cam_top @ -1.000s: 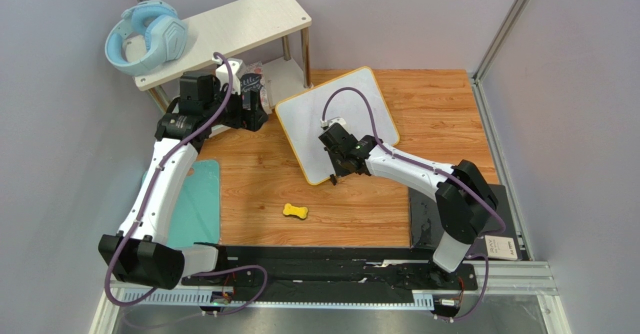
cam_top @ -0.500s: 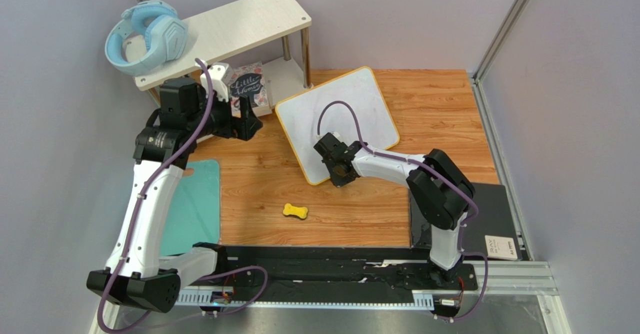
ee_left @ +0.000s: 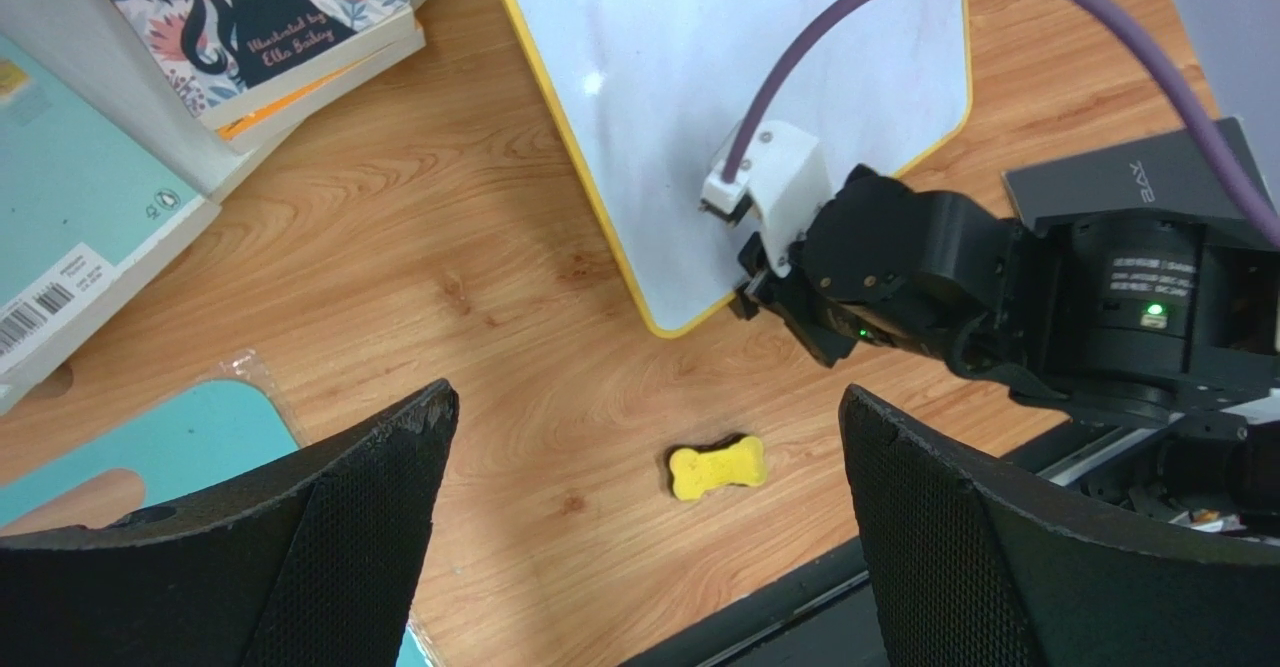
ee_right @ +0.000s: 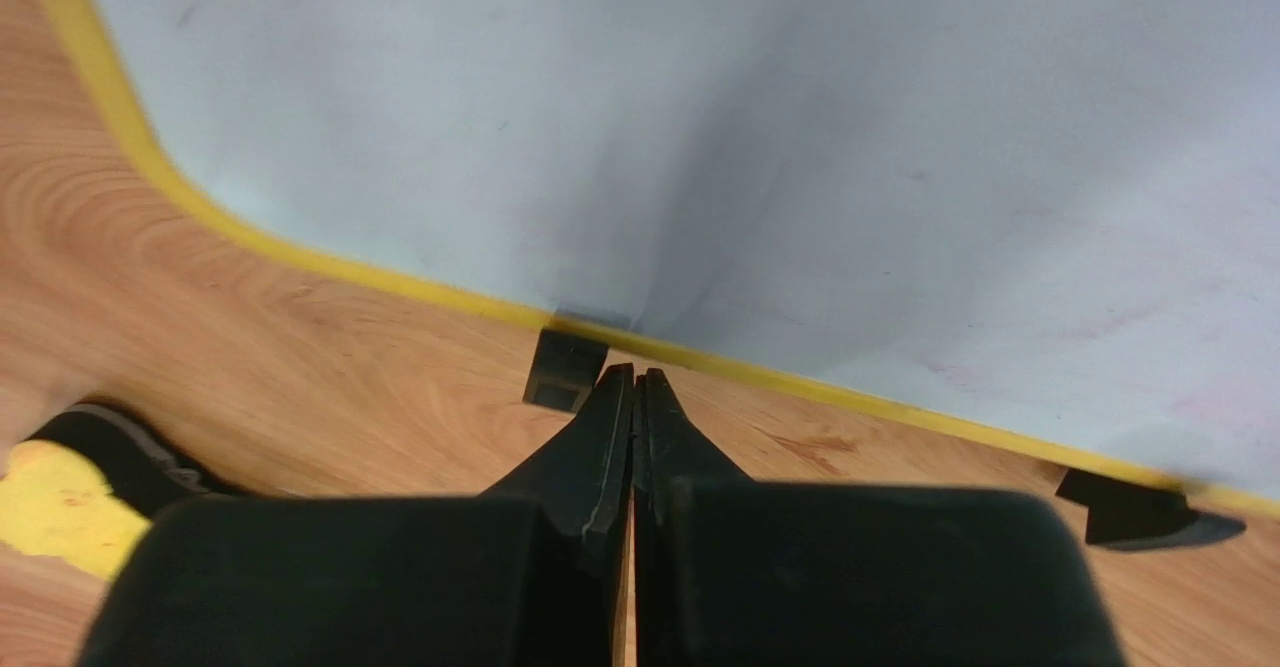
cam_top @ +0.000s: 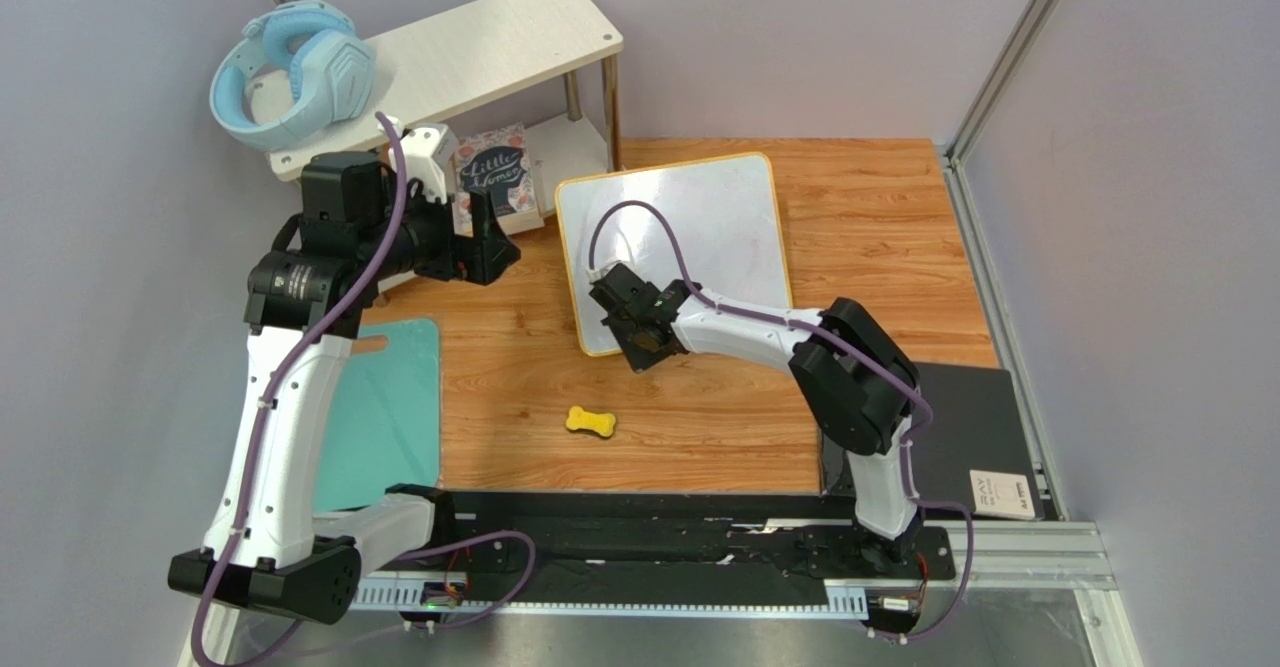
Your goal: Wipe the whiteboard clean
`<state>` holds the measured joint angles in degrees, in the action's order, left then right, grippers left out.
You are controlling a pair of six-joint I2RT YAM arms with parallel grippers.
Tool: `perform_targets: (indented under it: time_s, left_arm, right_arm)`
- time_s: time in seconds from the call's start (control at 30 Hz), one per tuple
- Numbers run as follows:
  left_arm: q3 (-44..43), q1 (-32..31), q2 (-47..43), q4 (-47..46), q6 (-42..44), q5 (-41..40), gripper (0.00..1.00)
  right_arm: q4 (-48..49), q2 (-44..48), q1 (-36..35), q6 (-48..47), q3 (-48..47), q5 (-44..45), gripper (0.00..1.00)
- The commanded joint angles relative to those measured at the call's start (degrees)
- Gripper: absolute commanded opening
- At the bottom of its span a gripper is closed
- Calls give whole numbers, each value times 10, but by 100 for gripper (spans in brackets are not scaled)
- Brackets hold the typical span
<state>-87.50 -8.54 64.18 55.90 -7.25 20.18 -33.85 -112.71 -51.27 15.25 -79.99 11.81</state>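
**Operator:** Where is the board?

**Inspector:** Your whiteboard (cam_top: 676, 240) lies flat on the wooden table (cam_top: 721, 397), in the far centre, just right of the pale shelf (cam_top: 481, 37). Its yellow frame is whole all round. In the overhead view the white face reads clean. In the right wrist view you can see only faint pinkish smudges, with no legible marks.

**Operator:** And the right arm?

**Inspector:** Your right gripper (ee_right: 633, 382) has its fingers pressed together with nothing between them. The tips sit at the board's near edge, towards its near-left corner, just beside a small black foot (ee_right: 564, 367). Whether they touch the frame cannot be told.

**Operator:** The left arm?

**Inspector:** Your left gripper (ee_left: 643, 412) is spread wide and empty. It hangs above the table to the left of the board, near the shelf, well apart from the board itself.

**Operator:** Anything else to note?

**Inspector:** A yellow bone-shaped piece (cam_top: 591, 423) lies on the table nearer to you than the board, apart from both grippers. A patterned book (cam_top: 489, 172) sits under the shelf, blue headphones (cam_top: 290, 75) sit on the shelf's left end, and a teal mat (cam_top: 383, 412) lies at the near left.
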Motion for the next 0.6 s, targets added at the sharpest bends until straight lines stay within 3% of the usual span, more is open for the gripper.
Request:
perform_targets:
  time_s: [0.0,0.2,0.3,0.33,0.43,0.47,0.57]
  left_arm:
    - [-32,-1,-15,25,-13,8,99]
    - [-29,-1,-6,39,-25,5,99]
    - [-25,-1,-5,40,-22,11,99]
    - [-23,-2,-7,37,-22,11,99]
    - [-13,-2,-19,21,-23,13,99]
    - [-12,-1,-20,19,-21,28,100]
    - [-6,-1,-21,16,-18,56,99]
  right_arm:
    - [9,-18,-23,-20,-43,-33,0]
    - [-12,47,-25,-7,-20,2,0]
    - [-32,135,-25,0,6,34,0]
    - [-38,183,-25,2,11,61,5]
    - [-66,271,-24,15,19,139,52]
    - [-71,292,-22,14,24,153,78]
    - [-74,356,-11,13,29,188,100]
